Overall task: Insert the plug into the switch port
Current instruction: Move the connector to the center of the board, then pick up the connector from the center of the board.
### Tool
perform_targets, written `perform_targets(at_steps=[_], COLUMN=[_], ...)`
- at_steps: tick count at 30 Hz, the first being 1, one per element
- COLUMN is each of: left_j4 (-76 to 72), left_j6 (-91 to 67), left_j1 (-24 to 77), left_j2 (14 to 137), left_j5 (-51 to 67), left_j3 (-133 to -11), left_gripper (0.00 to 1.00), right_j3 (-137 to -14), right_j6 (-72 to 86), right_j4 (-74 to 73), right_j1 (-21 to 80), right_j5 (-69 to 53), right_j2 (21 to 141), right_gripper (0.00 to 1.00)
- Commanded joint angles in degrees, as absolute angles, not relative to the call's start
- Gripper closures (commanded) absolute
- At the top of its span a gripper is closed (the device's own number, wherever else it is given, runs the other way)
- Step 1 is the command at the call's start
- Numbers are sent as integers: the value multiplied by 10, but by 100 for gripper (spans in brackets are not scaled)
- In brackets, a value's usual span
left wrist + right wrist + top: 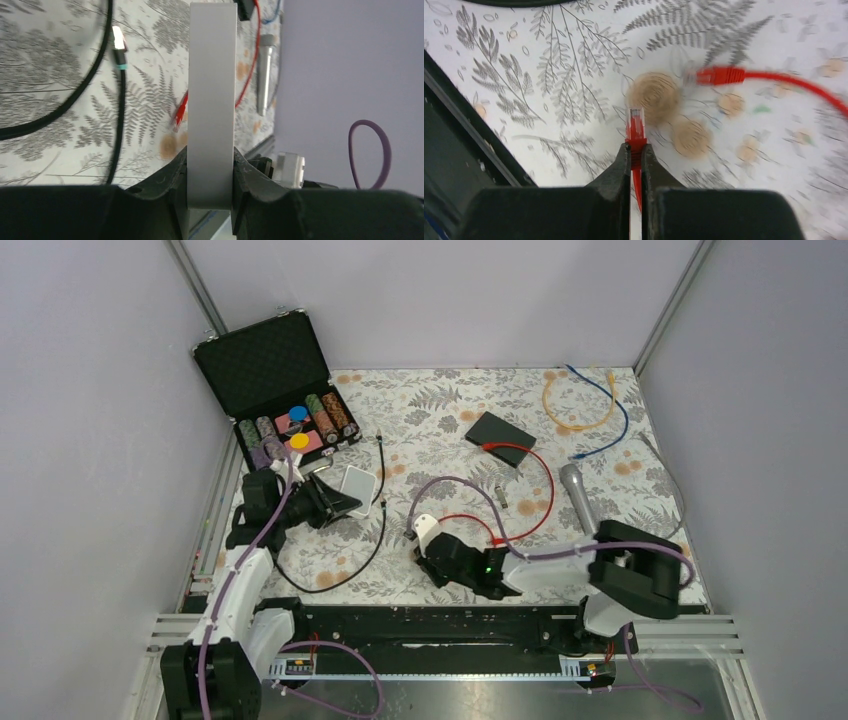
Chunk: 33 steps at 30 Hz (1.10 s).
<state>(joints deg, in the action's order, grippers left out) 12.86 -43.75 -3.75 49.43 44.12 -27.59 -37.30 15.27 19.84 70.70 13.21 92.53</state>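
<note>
Top cam: the open black hard-shell case (262, 368) sits far left with its lid propped up. Its tray holds rows of poker chips (328, 416) plus a blue disc (298, 412) and a yellow disc (299, 440). Just near of it, my left gripper (342, 496) is clamped on the white flat plastic switch box (358, 483). My right gripper (418, 538) is mid-table on the near side. The red network cable (540, 495) loops off right and far toward a flat black box (500, 436).

Left wrist cam: the switch box stands on edge between the jaws, thin side facing me. Can't tell which way its ports face.

Right wrist cam: fingers are pinched tight on the red plug with a clear tip (635, 127). Its long axis runs in line with the fingers, and the clear tip pokes out past them, pointing away from the gripper.
</note>
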Motion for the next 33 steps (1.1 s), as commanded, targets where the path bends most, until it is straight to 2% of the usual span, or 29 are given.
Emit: perform_targets(at_steps=[1, 5, 12, 19, 25, 33], left_j4=[43, 30, 22, 21, 22, 11], left_j6=[-486, -559, -665, -709, -709, -719], left_j1=[-39, -39, -32, -4, 52, 71], left_j2=[528, 534, 506, 466, 478, 480], left_j5=[567, 598, 591, 555, 520, 504], left_j3=[-295, -291, -266, -247, -257, -267], left_gripper=[92, 93, 93, 94, 94, 94], right_j3=[-363, -357, -358, -424, -460, -482], right_j6=[0, -105, -180, -180, -170, -151], right_j4=[118, 111, 166, 151, 152, 147], right_j1=[705, 681, 677, 677, 678, 681], right_j5=[184, 170, 143, 99, 79, 77], right_j2=[794, 727, 679, 698, 729, 748], right_gripper=[100, 100, 100, 100, 100, 100])
